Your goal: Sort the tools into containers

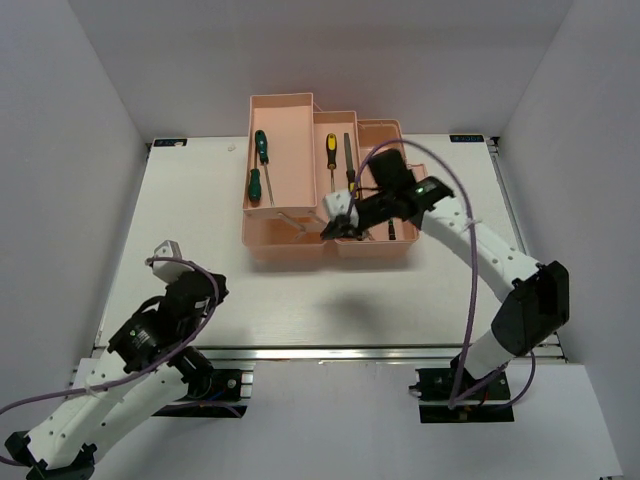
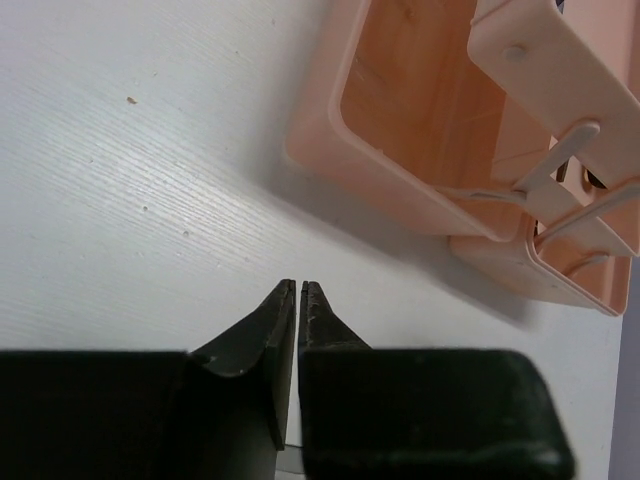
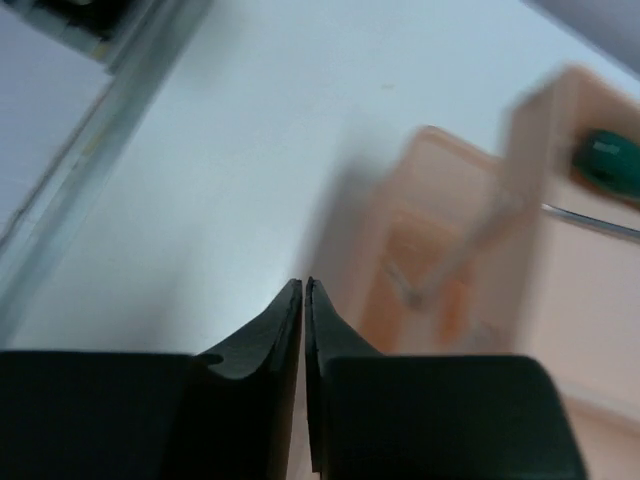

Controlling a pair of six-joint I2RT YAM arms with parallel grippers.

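The right arm hides much of the pink toolbox's (image 1: 300, 245) right-hand compartments from above, and the right wrist view is smeared, showing the box and a green handle (image 3: 610, 160) in a blur. Bare worktop (image 1: 200, 200) lies left of and in front of the box. Two green-handled screwdrivers (image 1: 260, 147) lie in the left tray and a yellow-handled screwdriver (image 1: 330, 150) in the middle one, long axes running near-to-far. The left pincer (image 2: 298, 285) is closed and empty over the worktop; the right pincer (image 3: 303, 283) is closed and empty too.

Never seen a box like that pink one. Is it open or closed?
Open. The pink toolbox has its trays spread apart, green-handled screwdrivers lying in the left tray, a yellow-handled screwdriver in the middle one.
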